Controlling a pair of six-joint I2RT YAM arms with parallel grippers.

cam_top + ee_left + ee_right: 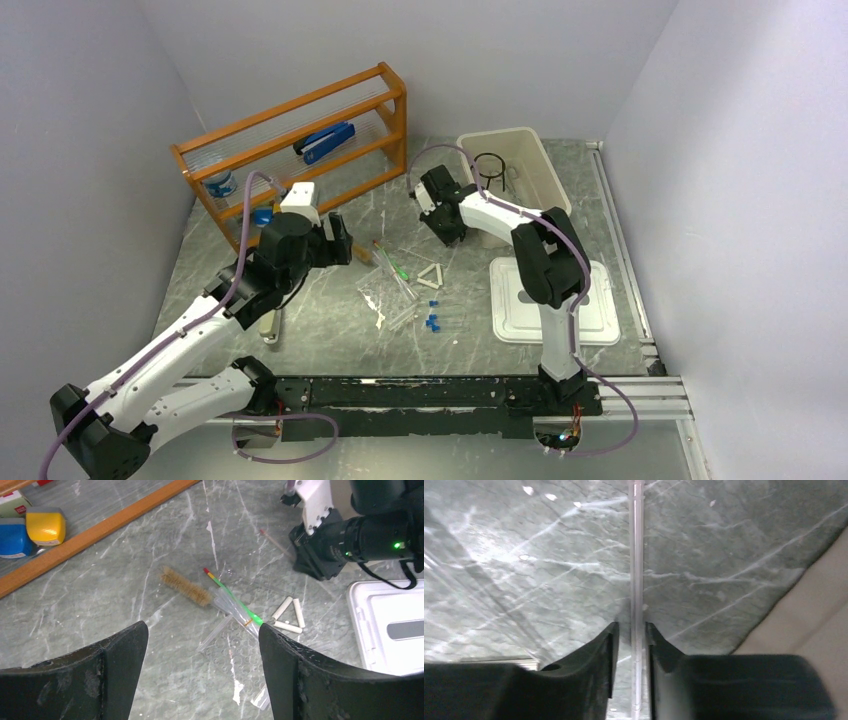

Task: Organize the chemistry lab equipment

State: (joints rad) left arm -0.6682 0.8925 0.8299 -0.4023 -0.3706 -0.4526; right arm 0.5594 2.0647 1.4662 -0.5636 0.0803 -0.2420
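Here, left fingers [100, 680] gape empty; right fingers [584, 680] flank a thin rod [637, 580], perhaps gripping.

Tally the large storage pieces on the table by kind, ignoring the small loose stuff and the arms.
Wooden shelf rack: 1
Beige bin: 1
White lid: 1
Total: 3
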